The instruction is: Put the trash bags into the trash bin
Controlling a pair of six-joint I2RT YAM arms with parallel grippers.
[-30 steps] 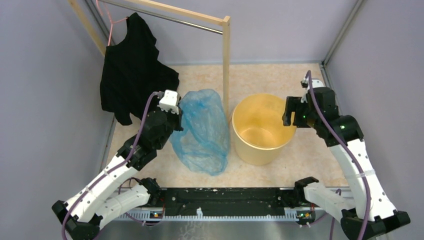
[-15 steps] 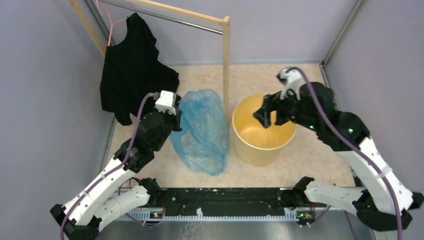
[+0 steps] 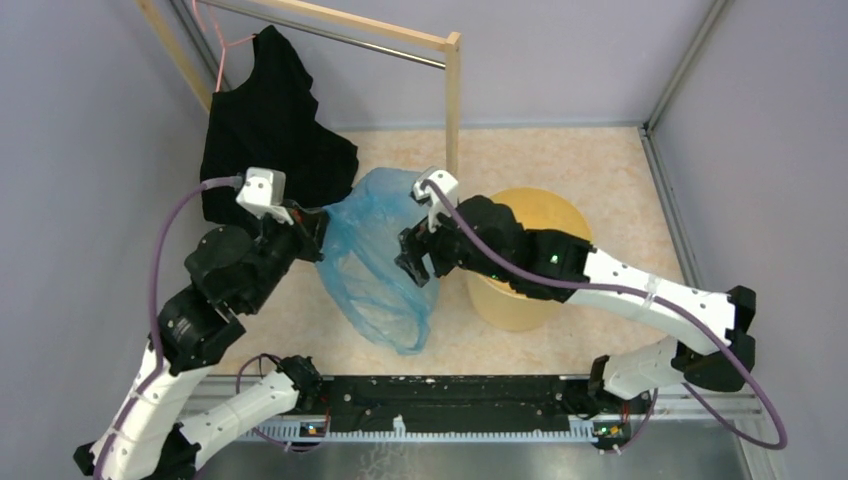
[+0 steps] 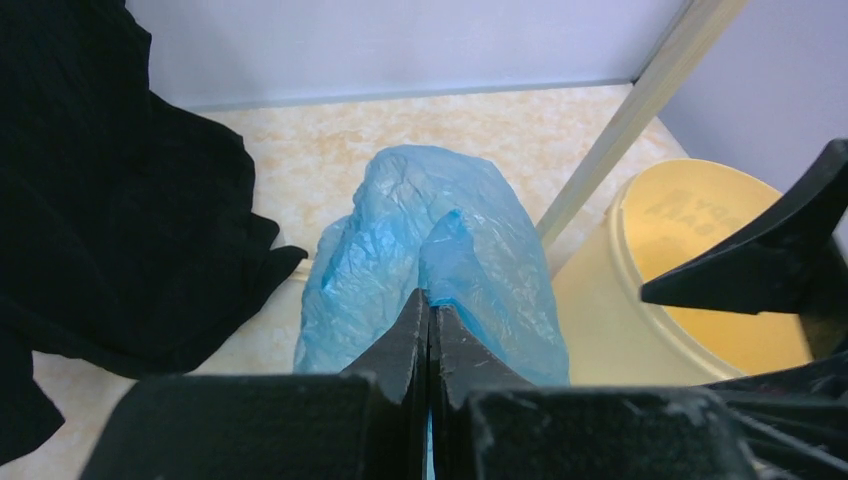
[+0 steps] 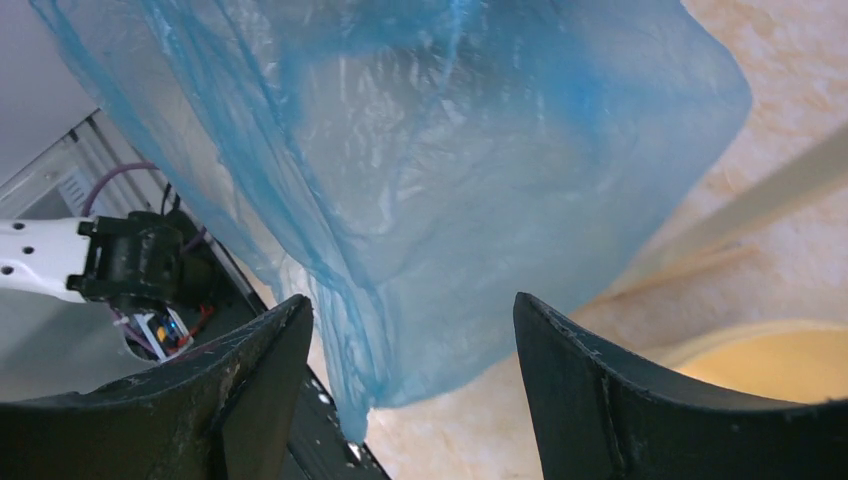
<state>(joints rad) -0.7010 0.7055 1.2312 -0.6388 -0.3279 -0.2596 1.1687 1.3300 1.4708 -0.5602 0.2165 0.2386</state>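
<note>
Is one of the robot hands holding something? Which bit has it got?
The left gripper is pinched shut on the blue trash bag, gripping a fold at its edge. The right gripper is open and holds nothing.

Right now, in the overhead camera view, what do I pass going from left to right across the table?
Black shirt → blue trash bag → wooden post → yellow trash bin.

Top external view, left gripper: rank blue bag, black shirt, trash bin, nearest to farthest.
1. blue bag: pinched in the left gripper, hanging to its right.
2. black shirt: close behind the gripper, on the left.
3. trash bin: farthest, right of the bag.
</note>
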